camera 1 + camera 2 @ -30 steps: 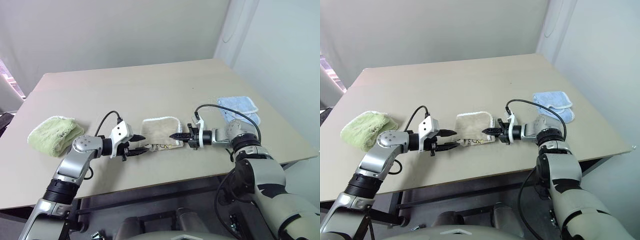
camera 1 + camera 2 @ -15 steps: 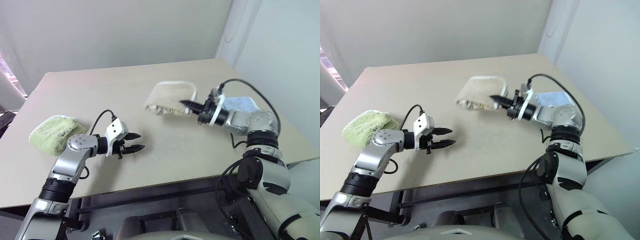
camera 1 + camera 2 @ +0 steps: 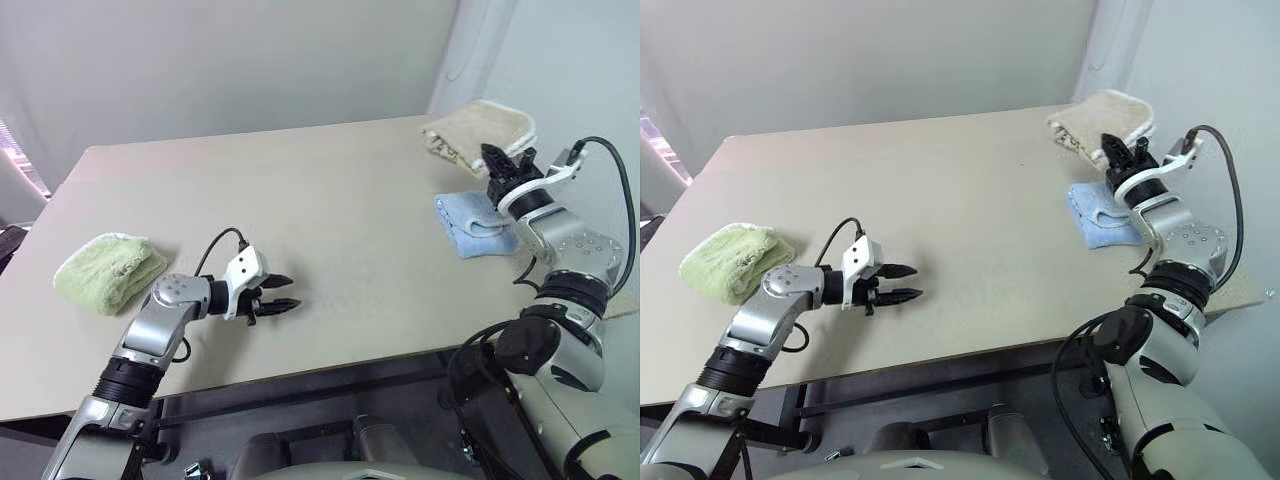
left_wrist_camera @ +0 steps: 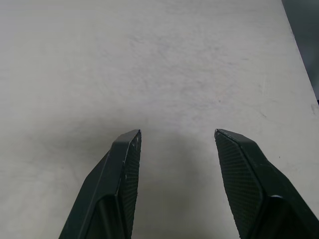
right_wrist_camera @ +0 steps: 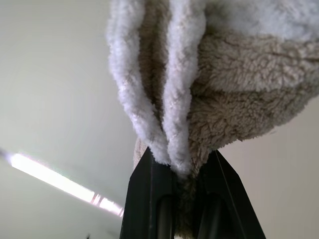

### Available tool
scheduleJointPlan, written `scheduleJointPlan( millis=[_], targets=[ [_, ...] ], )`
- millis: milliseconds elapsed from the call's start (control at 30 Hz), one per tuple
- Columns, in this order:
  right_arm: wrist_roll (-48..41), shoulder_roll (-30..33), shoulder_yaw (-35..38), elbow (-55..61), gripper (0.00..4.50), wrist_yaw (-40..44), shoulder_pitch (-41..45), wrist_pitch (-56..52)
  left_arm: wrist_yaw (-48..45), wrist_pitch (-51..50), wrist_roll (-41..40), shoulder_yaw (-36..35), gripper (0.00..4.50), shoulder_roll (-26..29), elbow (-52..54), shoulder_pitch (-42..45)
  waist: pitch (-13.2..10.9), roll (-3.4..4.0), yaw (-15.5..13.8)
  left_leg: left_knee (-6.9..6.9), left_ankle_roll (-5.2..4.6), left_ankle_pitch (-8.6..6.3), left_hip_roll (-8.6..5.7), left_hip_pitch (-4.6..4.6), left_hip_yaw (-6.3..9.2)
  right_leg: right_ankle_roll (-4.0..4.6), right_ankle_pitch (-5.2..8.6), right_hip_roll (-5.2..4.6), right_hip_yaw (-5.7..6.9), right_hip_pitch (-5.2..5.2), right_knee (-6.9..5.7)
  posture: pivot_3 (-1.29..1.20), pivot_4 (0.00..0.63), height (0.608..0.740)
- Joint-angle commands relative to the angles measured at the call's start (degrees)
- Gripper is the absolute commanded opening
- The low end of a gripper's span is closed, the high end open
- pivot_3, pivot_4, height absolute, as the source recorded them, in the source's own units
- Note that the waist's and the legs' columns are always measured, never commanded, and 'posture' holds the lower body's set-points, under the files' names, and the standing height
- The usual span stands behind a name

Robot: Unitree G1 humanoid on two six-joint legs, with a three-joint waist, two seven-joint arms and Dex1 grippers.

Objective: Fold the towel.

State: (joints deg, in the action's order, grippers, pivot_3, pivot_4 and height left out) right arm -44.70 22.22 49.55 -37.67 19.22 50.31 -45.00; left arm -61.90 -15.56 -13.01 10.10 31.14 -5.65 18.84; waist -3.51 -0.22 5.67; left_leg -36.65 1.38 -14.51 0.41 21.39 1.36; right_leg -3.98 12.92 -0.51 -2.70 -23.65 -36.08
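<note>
Now the towel, already folded into a thick bundle, hangs in the air at the far right of the table, pinched at its edge by the clenched fingers of the right gripper. Directly below and just nearer lies the light-blue towel, so the drop spot looks to be straight down. Well apart at the near left, the left gripper hovers with fingers spread and empty.

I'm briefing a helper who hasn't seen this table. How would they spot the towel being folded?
Look to the table's far right corner. There the right gripper holds the beige towel clamped in the air, above a light-blue folded towel. It is the tan one with white edging, and it is off the table.
</note>
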Motion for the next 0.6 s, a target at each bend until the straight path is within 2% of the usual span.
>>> scheduleJointPlan(
  millis=[33, 300, 600],
  targets=[
    [-0.77, 1.41, 0.89, -4.13, 0.01, -2.11, -0.05, 4.96, 0.24, 1.15, 0.13, -0.51, 2.47, 0.03, 0.59, 1.21, 0.00, 0.00, -0.09, 0.00, 0.00, 0.00, 0.00, 0.00, 0.00, 0.00, 0.00, 0.00, 0.00, 0.01, 0.00, 0.00, 0.000, 0.729],
    [-0.93, 1.73, 1.02, -8.82, 0.01, -5.80, -1.80, 13.09, 0.94, 0.98, -0.05, -0.59, 2.47, -0.01, 1.16, 0.29, -0.03, 0.04, -0.14, 0.05, 0.00, 0.00, -0.03, 0.02, -0.14, -0.02, 0.00, -0.04, -0.14, -0.02, 0.04, 0.00, 0.000, 0.729],
    [-2.86, 0.09, 0.89, -8.98, 0.01, -9.89, -3.52, 13.45, 1.25, 1.55, 0.37, -0.28, 2.47, 0.13, 0.93, -0.21, -0.03, 0.05, -0.11, 0.12, 0.00, 0.00, -0.02, -0.02, -0.14, -0.01, 0.00, -0.03, -0.15, -0.03, 0.04, 0.00, 0.000, 0.729]
  ],
)
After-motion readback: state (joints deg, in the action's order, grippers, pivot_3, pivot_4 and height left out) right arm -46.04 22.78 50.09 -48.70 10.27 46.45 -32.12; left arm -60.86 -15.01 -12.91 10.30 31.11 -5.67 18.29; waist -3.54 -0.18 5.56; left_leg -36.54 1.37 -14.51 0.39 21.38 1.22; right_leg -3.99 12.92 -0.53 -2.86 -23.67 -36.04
